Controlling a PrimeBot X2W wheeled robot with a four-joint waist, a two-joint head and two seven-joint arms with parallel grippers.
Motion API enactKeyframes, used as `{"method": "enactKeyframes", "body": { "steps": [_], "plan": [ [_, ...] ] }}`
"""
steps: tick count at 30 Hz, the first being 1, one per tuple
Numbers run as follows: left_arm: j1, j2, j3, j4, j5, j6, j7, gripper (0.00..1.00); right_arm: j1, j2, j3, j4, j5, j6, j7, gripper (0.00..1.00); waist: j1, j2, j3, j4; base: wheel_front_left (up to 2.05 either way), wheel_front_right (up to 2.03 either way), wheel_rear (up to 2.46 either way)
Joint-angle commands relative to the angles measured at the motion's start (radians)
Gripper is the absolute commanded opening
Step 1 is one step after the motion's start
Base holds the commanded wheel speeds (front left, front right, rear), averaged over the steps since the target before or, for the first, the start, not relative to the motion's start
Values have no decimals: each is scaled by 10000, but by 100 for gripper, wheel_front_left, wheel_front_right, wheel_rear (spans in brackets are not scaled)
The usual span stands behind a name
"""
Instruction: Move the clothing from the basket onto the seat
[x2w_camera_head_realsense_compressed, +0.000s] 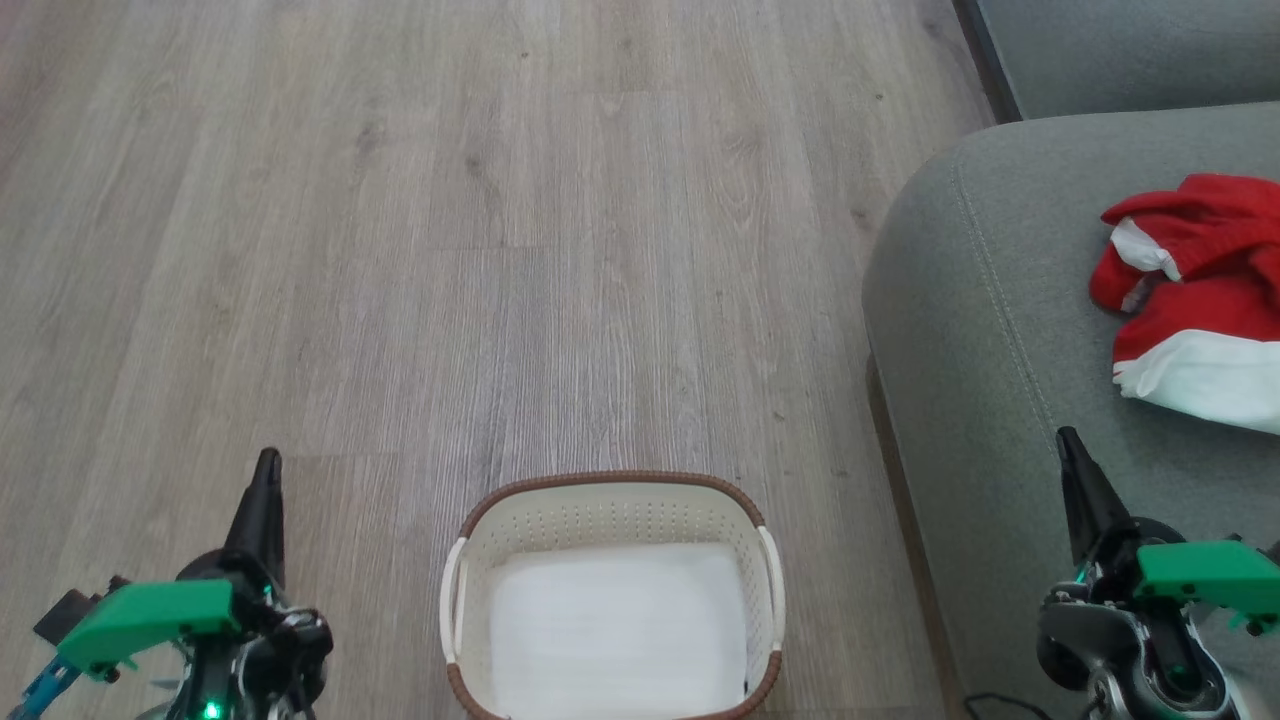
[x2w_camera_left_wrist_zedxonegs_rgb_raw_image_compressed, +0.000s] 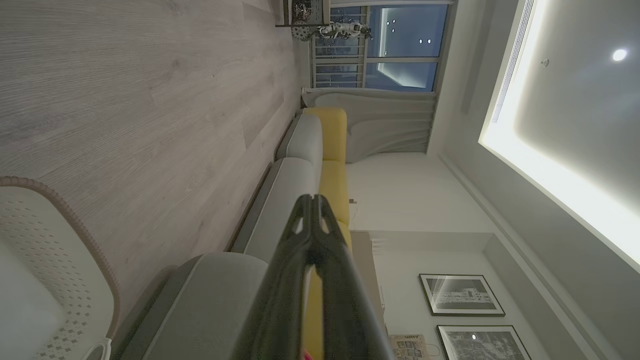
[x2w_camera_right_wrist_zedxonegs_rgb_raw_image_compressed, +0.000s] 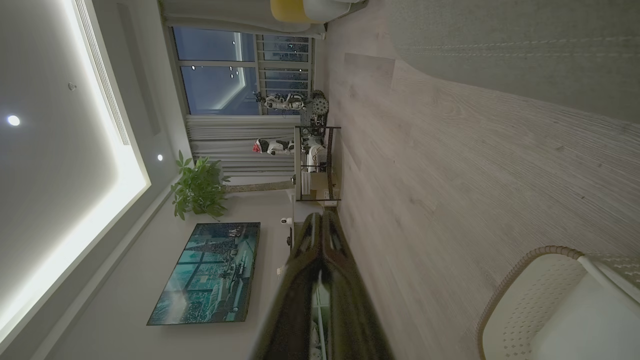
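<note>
Since the clothing (x2w_camera_head_realsense_compressed: 1200, 300) lies on the seat (x2w_camera_head_realsense_compressed: 980, 330) at frame right & the basket (x2w_camera_head_realsense_compressed: 610, 485), btm centre, looks empty, task seems done; left fingers (x2w_camera_head_realsense_compressed: 262, 500) & right fingers (x2w_camera_head_realsense_compressed: 1082, 485) both closed, holding nothing.

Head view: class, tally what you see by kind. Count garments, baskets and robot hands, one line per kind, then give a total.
Garments: 1, the clothing, lying on the seat.
Baskets: 1, the basket, standing on the floor.
Robot hands: 2, the left hand and the right hand, both shut.
Total: 4.
</note>
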Motion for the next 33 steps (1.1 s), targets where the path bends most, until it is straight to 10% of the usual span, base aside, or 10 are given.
{"method": "enactKeyframes", "body": {
  "steps": [1,33],
  "plan": [
    [-480,76,365,-361,-24,-65,79,0,-481,16,163,-322,-9,-2,110,0,0,0,0,0,0,0,0],
    [-480,76,364,-361,-25,-65,78,0,-483,31,140,-321,-28,-2,129,0,0,0,0,0,0,0,0]
  ]
}}
